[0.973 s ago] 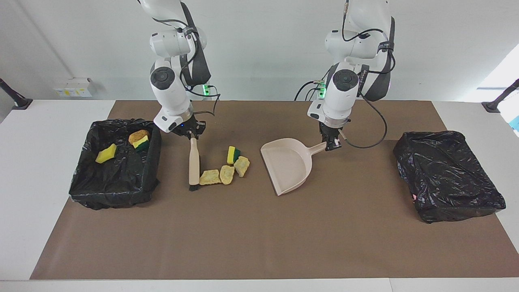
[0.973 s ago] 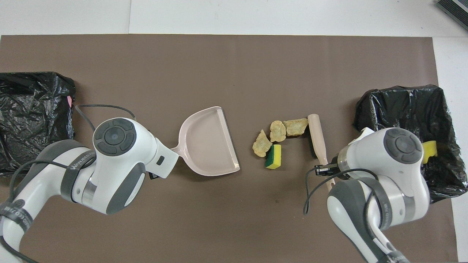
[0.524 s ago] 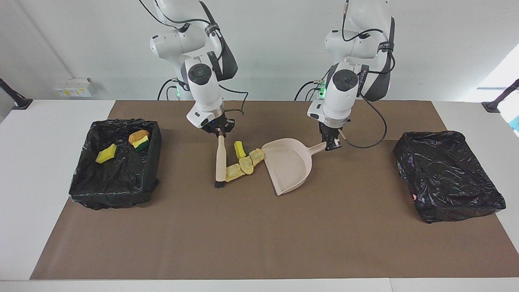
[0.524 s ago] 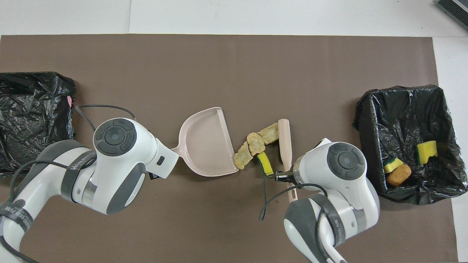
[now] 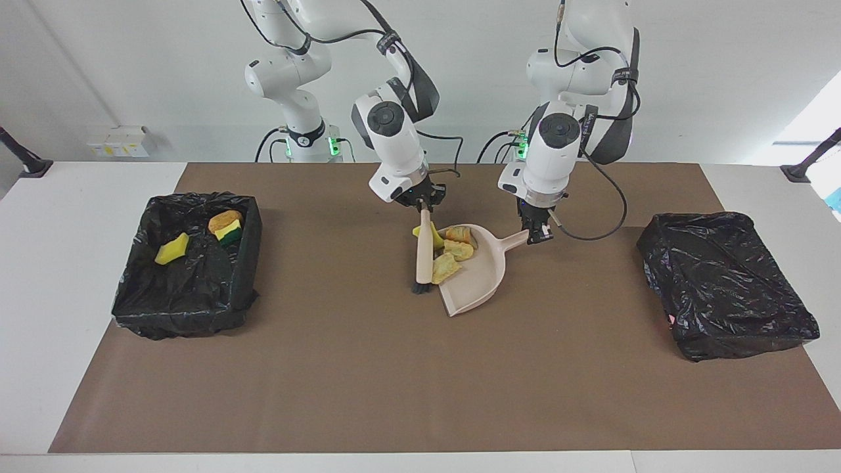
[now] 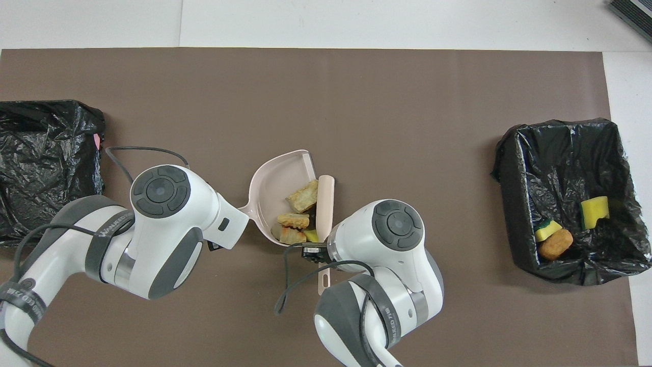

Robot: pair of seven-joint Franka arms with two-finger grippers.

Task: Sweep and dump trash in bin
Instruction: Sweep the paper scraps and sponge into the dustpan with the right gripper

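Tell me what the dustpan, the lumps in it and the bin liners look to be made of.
Dustpan: smooth beige moulded plastic, matte with an even sheen. Lumps: tan, crumbly, rough-edged, probably foam or sponge. Bin liners: thin black plastic film, crinkled and glossy.

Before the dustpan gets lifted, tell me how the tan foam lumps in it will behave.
The tan foam lumps look porous and crumbly, so probably light and apt to shed bits. They lie loose near the dustpan mouth, held in by the brush; tipping the mouth downward would likely spill them.
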